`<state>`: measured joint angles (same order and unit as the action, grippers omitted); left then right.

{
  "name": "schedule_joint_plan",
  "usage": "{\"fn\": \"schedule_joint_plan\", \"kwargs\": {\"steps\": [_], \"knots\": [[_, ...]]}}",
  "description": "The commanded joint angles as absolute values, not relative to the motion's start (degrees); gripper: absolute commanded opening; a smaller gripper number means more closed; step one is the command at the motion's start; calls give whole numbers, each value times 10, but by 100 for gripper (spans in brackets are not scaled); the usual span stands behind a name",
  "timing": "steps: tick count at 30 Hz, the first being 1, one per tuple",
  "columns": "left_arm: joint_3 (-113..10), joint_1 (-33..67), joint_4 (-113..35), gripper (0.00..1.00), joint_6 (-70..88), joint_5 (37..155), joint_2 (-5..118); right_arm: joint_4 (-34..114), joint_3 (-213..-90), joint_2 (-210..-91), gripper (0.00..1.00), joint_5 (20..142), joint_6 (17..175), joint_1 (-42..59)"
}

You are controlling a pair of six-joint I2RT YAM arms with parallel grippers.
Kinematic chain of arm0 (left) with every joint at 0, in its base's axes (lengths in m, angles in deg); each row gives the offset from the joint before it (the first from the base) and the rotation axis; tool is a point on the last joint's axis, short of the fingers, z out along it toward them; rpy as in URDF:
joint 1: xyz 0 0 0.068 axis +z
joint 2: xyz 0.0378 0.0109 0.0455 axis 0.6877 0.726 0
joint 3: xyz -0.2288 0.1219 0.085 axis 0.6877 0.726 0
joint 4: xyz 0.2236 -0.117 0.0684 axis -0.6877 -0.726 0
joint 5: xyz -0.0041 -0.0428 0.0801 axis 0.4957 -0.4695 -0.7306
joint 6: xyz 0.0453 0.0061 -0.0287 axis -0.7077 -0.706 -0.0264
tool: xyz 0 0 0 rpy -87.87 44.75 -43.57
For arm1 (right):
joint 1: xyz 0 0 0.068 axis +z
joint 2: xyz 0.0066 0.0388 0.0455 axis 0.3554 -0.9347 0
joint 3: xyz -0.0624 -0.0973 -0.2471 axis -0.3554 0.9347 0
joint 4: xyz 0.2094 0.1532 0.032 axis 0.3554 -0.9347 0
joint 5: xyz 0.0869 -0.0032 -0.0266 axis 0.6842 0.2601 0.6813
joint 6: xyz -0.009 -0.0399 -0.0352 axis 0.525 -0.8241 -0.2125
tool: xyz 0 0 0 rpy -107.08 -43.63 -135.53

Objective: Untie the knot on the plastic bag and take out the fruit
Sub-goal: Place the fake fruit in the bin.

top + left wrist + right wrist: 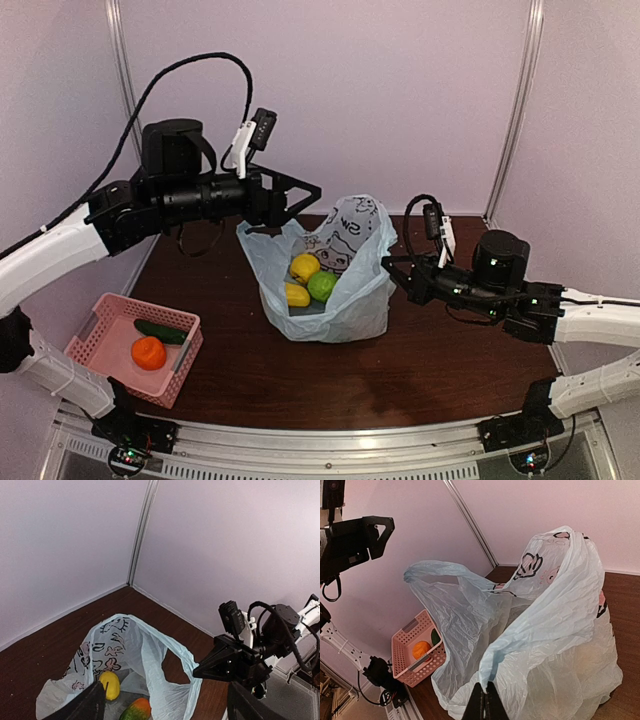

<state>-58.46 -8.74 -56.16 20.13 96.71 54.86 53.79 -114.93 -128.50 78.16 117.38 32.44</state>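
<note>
Two pieces of fruit [148,352] far left in the pink basket [88,322], one orange, one dark green. Next along, left gripper [303,200] up over the plastic bag [350,305], by its left handle: jaws wide, nothing held, open mouth just below and to the right. Three more pieces down inside, mid-table. No knot in sight; handles apart. Far right, right gripper [392,270] pinched tight on the bag's right rim. Best bet for the dip in: the left.
</note>
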Motion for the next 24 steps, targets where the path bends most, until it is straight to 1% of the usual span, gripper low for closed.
{"fn": "schedule_joint_plan", "kwargs": {"steps": [1,2,6,8,11,17,24], "knots": [[-639,-94,-572,84,173,950,639,522,-1149,-1264,0,767,1168,321],[-645,-95,-574,83,174,954,654,521,-1146,-1257,0,763,1169,321],[-665,-96,-594,72,182,959,711,523,-1129,-1236,0,752,1172,321],[-677,-95,-619,68,185,957,738,522,-1125,-1229,1,751,1170,321],[-685,-95,-637,66,189,959,775,506,-1130,-1229,1,753,1162,321],[-705,-89,-651,62,188,926,826,483,-1133,-1214,0,745,1155,321],[-710,-55,-653,59,202,950,868,476,-1141,-1215,0,743,1159,321]]}}
